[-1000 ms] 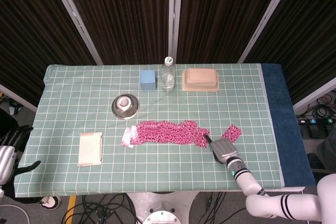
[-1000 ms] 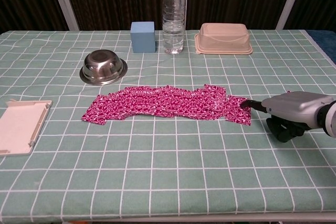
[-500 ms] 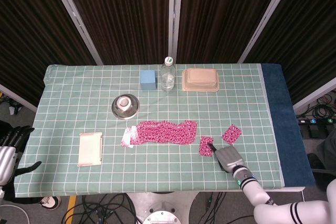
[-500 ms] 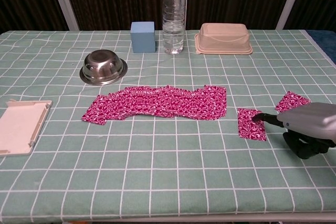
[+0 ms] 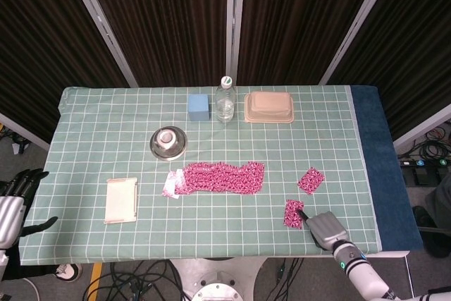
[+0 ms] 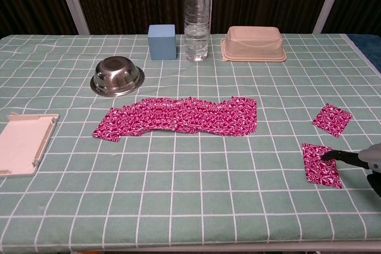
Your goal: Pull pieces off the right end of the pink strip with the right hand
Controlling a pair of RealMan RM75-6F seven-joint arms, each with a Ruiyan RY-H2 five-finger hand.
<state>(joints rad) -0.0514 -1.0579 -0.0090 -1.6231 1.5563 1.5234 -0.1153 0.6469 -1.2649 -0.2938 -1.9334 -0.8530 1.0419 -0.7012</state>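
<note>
The pink patterned strip (image 5: 218,177) (image 6: 178,116) lies flat across the middle of the table. A torn-off pink piece (image 5: 293,213) (image 6: 321,165) lies near the front right, well apart from the strip's right end. My right hand (image 5: 328,229) (image 6: 366,159) reaches in from the front right corner, one extended fingertip (image 6: 333,155) pressing on that piece, the other fingers curled. Another loose pink piece (image 5: 310,180) (image 6: 331,119) lies farther back to the right. My left hand (image 5: 14,206) hangs off the table's left edge, fingers apart, holding nothing.
A steel bowl (image 6: 117,75) sits behind the strip's left part. At the back stand a blue block (image 6: 162,41), a water bottle (image 6: 196,19) and a lidded beige container (image 6: 253,43). A white tray (image 6: 22,141) lies front left.
My right hand has drawn back toward the front right corner, dragging a piece off the strip's right end. That piece now lies separated near the front edge. The strip stayed put.
</note>
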